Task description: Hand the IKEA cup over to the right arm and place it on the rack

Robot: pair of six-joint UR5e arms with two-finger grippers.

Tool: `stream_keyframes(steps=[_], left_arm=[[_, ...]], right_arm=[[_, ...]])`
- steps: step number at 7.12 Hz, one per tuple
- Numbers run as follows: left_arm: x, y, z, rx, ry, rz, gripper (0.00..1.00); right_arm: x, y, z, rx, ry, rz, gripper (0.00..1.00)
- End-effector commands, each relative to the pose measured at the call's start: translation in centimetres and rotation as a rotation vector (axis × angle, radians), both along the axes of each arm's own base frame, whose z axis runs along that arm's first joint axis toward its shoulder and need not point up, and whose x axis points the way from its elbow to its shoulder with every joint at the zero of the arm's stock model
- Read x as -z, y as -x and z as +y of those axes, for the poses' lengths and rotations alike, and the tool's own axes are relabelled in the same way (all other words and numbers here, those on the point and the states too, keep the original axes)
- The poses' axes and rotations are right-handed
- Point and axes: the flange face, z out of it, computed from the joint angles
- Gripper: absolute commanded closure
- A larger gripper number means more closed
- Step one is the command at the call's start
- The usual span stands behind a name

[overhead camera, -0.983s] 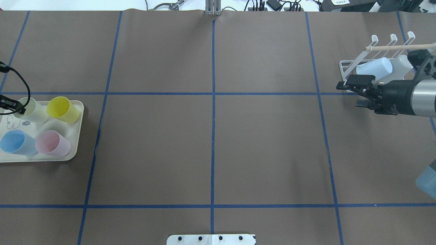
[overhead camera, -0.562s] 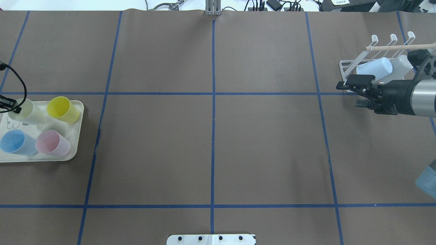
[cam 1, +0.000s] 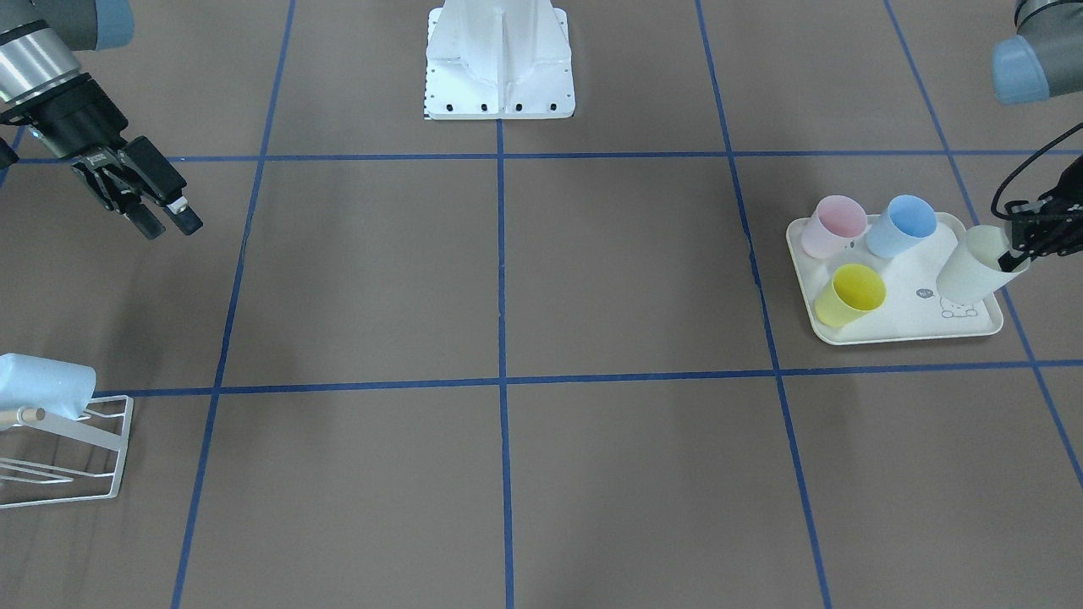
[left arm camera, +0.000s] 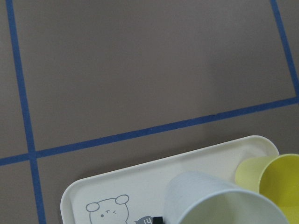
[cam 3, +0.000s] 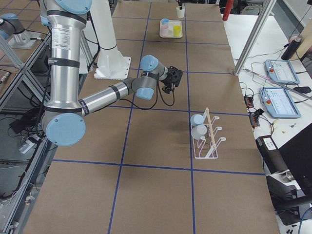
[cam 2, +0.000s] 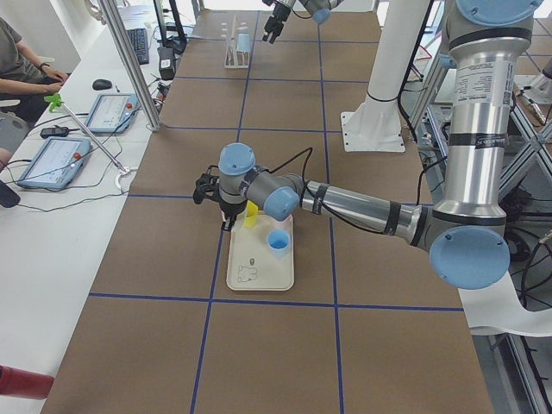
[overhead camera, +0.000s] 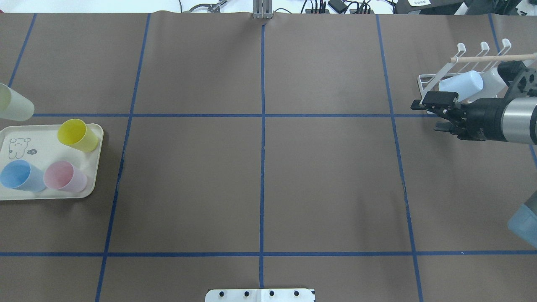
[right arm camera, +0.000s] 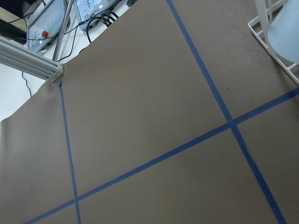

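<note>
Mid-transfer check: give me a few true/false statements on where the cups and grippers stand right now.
1. The left gripper holds the pale green cup by its rim. True.
2. Four cups stand on the tray. False: three do, the yellow cup, the blue cup and the pink cup.
3. The right gripper holds a cup. False: it is open and empty.
4. The rack carries two cups. True.

Brown-papered table (overhead camera: 331, 184), blue tape grid (overhead camera: 262, 167), white bench (cam 2: 43, 259)
</note>
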Motion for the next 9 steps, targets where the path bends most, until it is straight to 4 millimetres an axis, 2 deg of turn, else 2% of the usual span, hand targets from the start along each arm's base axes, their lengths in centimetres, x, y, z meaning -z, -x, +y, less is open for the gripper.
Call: stream_keyframes(steps=[1,2,3,4,5,6,7,8,9], left_arm=[[9.3,-1.6,1.4,0.117,0.042,0.14,1.0],[14.9,-6.2,2.1,0.123,0.09,0.241,1.0],[20.2,-12.3,3.0,0.118,0.123,0.369,1.0],[24.9,-18.4,5.1,0.212,0.069,0.499,1.0],[27.3,-26.4,8.9,0.207,0.039,0.535,1.0],[30.2,-30.6,10.9,0.214,0.069,0.595,1.0],[33.2,-31.3,11.0,0.25,0.168,0.73,1.0],[34.4,-32.5,10.9,0.286,0.301,0.993,1.0],[32.8,-34.0,10.8,0.299,0.349,1.174,1.0]], right_arm=[[0.7,0.4,-0.2,-0.01,-0.003,-0.013,0.0],[1.0,0.5,-0.2,-0.019,-0.011,-0.016,0.0],[2.3,1.2,-0.3,-0.015,-0.032,-0.033,0.0],[2.8,1.8,-0.2,-0.013,-0.023,-0.05,0.0],[4.1,2.4,-0.3,-0.012,-0.017,-0.086,0.0],[5.3,3.2,-0.3,-0.013,0.004,-0.123,0.0],[6.6,3.9,-0.3,-0.023,0.024,-0.166,0.0],[8.8,4.5,-0.8,-0.044,0.098,-0.258,0.0],[11.5,4.9,-1.2,-0.061,0.166,-0.359,0.0]])
